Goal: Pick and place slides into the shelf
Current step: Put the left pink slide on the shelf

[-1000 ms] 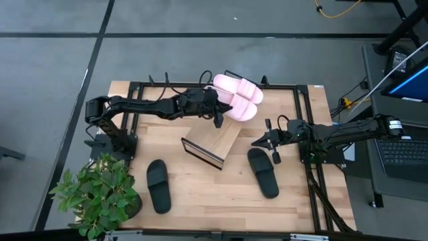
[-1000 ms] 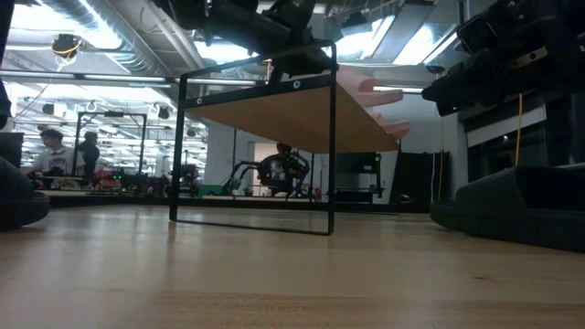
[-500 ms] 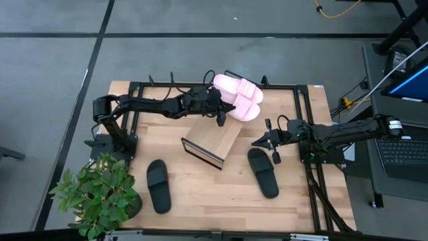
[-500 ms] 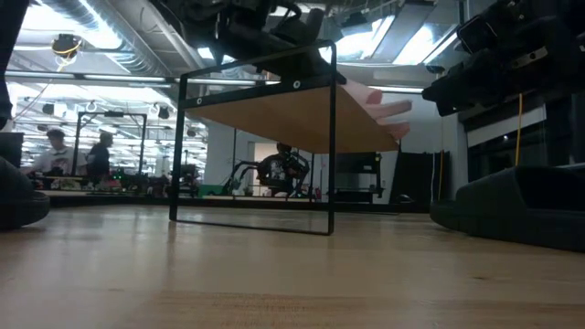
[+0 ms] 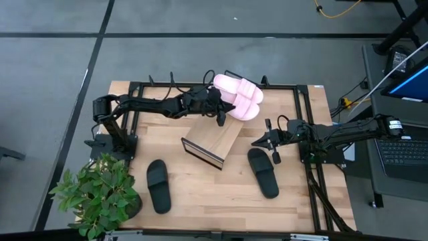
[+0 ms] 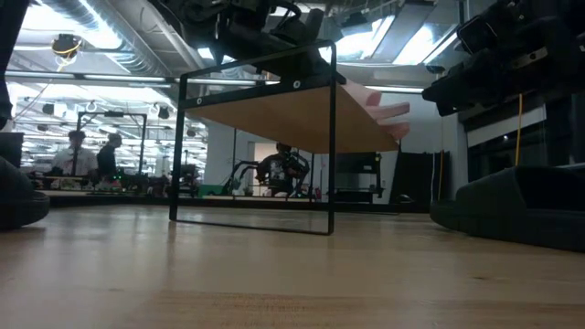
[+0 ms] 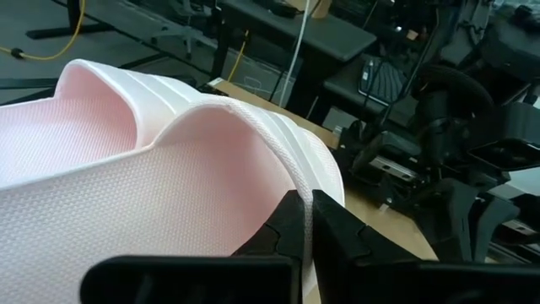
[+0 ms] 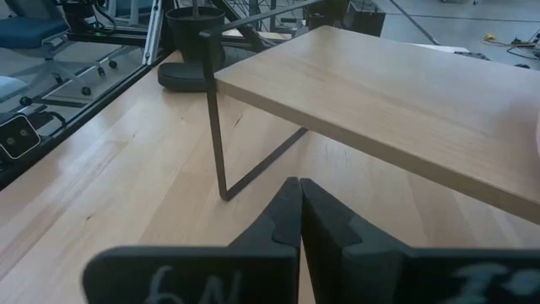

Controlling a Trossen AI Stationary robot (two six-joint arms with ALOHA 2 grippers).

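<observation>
Two pale pink wide-strap slides [image 5: 238, 95] lie at the slanted light-wood shelf's [image 5: 215, 138] upper end. The left gripper [image 5: 219, 122], jaws closed on the edge of a pink slide's strap, has barely shifted; two matte black slides [image 5: 158, 185] wait on the table [image 5: 214, 194]. The right gripper [image 5: 275, 159] idles, jaws closed.

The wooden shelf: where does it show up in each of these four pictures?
High view: shelf at table centre, below the pink slides.
Low view: shelf upper middle, seen from underneath.
Left wrist view: not in it; pink slides fill about the left half.
Right wrist view: shelf across the upper right.
Shared landmark: its black metal frame.
</observation>
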